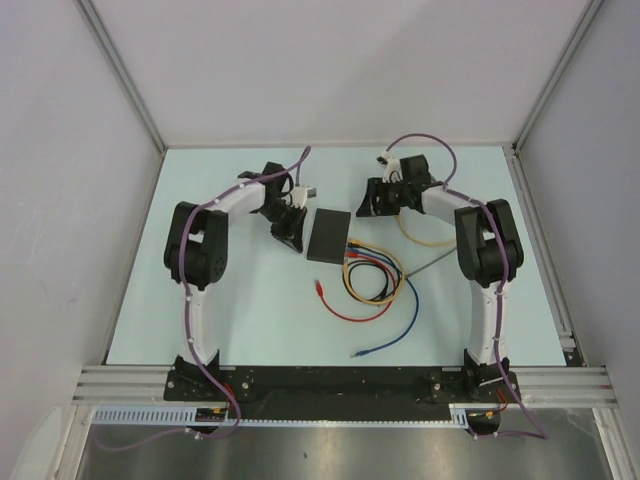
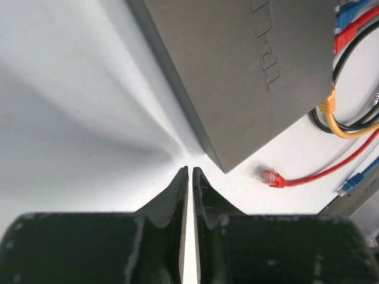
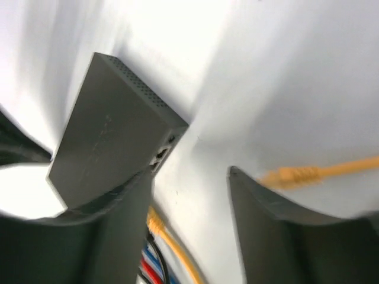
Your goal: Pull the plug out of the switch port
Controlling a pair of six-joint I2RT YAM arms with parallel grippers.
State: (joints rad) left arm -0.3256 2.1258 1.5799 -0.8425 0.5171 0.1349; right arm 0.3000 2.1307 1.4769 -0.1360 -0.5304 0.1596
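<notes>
The switch point(image 1: 330, 235) is a flat matte-black box lying mid-table. Yellow, black, red and blue cables point(image 1: 372, 272) run from its near right edge. In the left wrist view a yellow plug point(image 2: 327, 105) sits in the switch point(image 2: 249, 71), with red and blue plugs point(image 2: 349, 29) beside it. My left gripper point(image 1: 290, 232) is shut and empty, its tips point(image 2: 189, 171) just off the switch's corner. My right gripper point(image 1: 370, 205) is open and empty just off the far right corner of the switch point(image 3: 112, 148). Empty sockets point(image 3: 163, 155) show beside its left finger point(image 3: 133, 201).
A loose red plug point(image 2: 271, 177) lies on the table near the left gripper; it also shows in the top view point(image 1: 319, 289). A loose blue plug point(image 1: 360, 353) lies nearer the bases. A separate yellow cable end point(image 3: 290, 174) lies by my right finger.
</notes>
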